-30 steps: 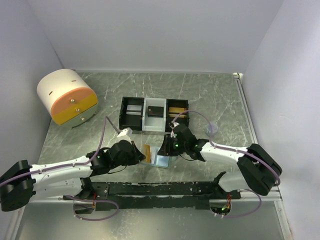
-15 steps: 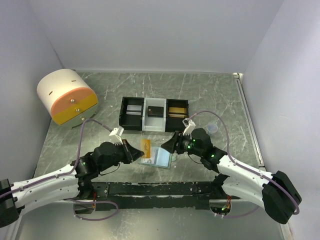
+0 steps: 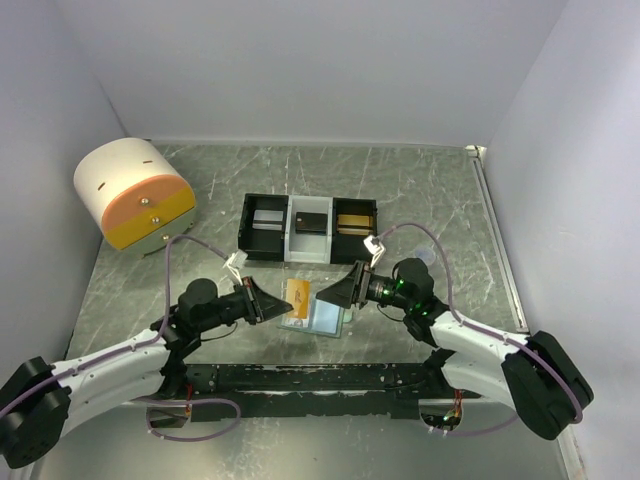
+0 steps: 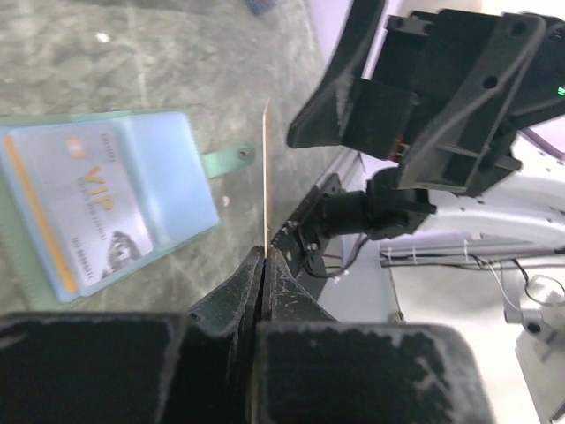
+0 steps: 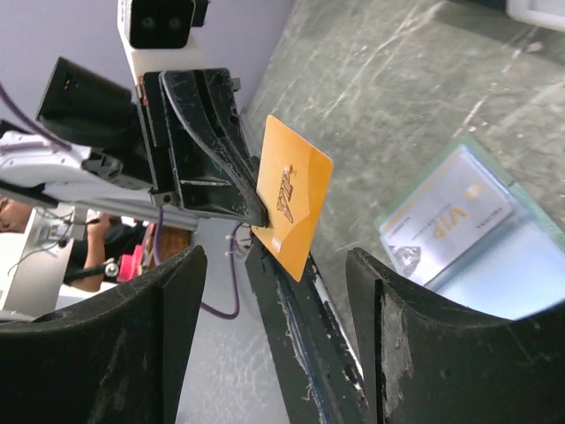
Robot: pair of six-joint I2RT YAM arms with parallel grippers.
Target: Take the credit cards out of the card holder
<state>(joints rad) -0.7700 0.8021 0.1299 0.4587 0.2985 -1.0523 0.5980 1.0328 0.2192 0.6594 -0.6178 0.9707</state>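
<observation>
A: What could go wrong?

B: The left claw (image 3: 266, 302) is clenched on the orange card (image 5: 291, 208) by one thin edge, above the tabletop (image 3: 420, 190). A nudge could twist it loose.

A: And the right claw (image 3: 338, 292)?

B: Spread wide, grasping nothing, just beside that card. The card holder (image 3: 322, 316) lies open between them, with another card (image 4: 79, 203) inside.

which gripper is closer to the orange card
Left. The left gripper pinches the orange card; the right gripper hangs open facing it, not touching.
</observation>
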